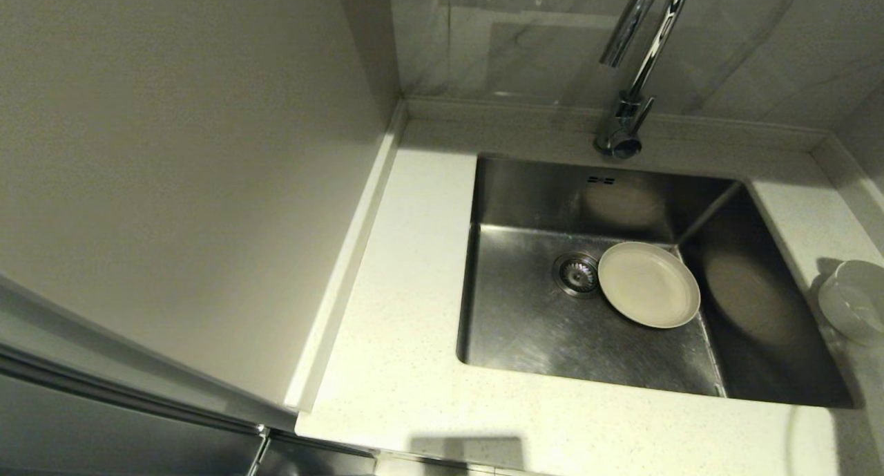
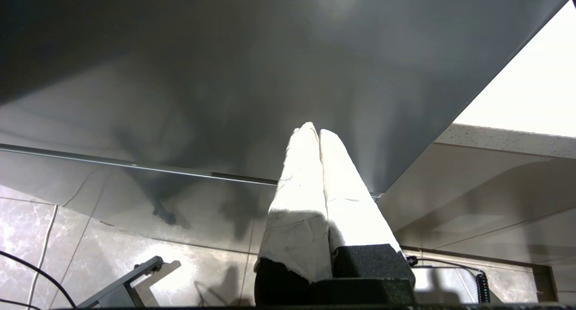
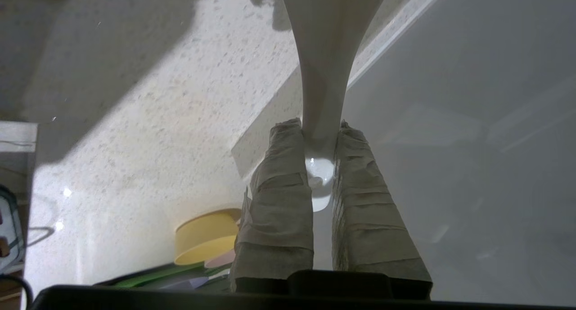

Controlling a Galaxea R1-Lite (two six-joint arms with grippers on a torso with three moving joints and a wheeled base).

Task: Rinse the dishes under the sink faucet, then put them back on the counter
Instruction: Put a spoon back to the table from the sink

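Over the counter point(image 3: 148, 121), away from the sink point(image 1: 552, 338): right gripper point(image 3: 320, 141) clenched on the spoon point(image 3: 326, 53) by its handle end, bowl end pointing outward, probably so water can reach the bowl end once under the faucet point(image 1: 639, 61). In the basin, beside the drain point(image 1: 577, 274): plate point(image 1: 649, 284) lying flat, apparently awaiting its rinse. On the counter right of the sink: bowl point(image 1: 853, 307), tilted or on its side, hard to tell which. Behind the fingers, a yellow tub point(image 3: 204, 238), clear of the path. Left gripper point(image 2: 317, 134) parked low beside the cabinet, fingers pressed together, empty. Nothing between spoon and tap in sight.
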